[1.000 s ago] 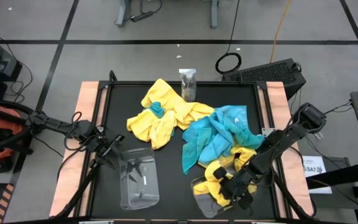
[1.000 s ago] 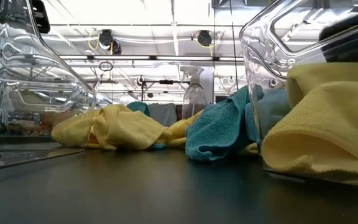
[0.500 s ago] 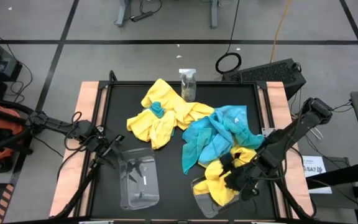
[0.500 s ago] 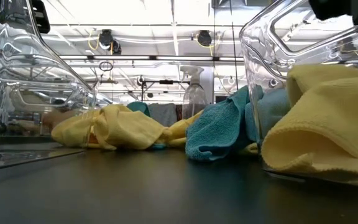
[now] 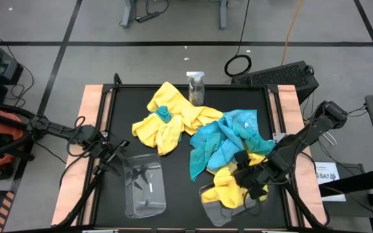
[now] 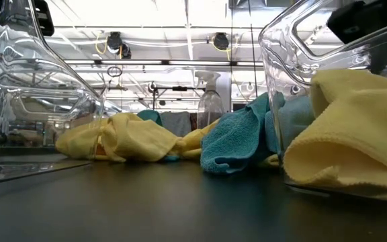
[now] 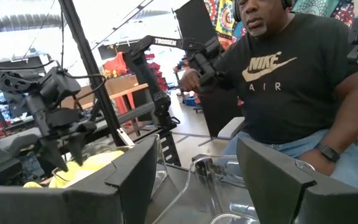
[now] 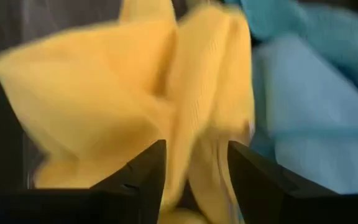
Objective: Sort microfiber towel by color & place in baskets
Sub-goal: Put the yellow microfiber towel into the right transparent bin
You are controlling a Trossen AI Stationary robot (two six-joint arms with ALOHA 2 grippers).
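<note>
My right claw (image 5: pixel 251 186) was open and held nothing. It hung just above a yellow towel (image 5: pixel 228 189) that lay in the right basket (image 5: pixel 222 213). My left claw (image 5: pixel 114 157) was open too, waiting beside the empty left basket (image 5: pixel 145 184). On the black surface (image 5: pixel 173 194) more yellow towels (image 5: pixel 167 116) and blue towels (image 5: pixel 222 145) lay in a heap, with a spray bottle (image 5: pixel 195 87) behind them. A person (image 7: pixel 291 93) sat in the room

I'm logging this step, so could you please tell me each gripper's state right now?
Left gripper: open, empty, by the left basket.
Right gripper: open, above the yellow towel in the right basket.
</note>
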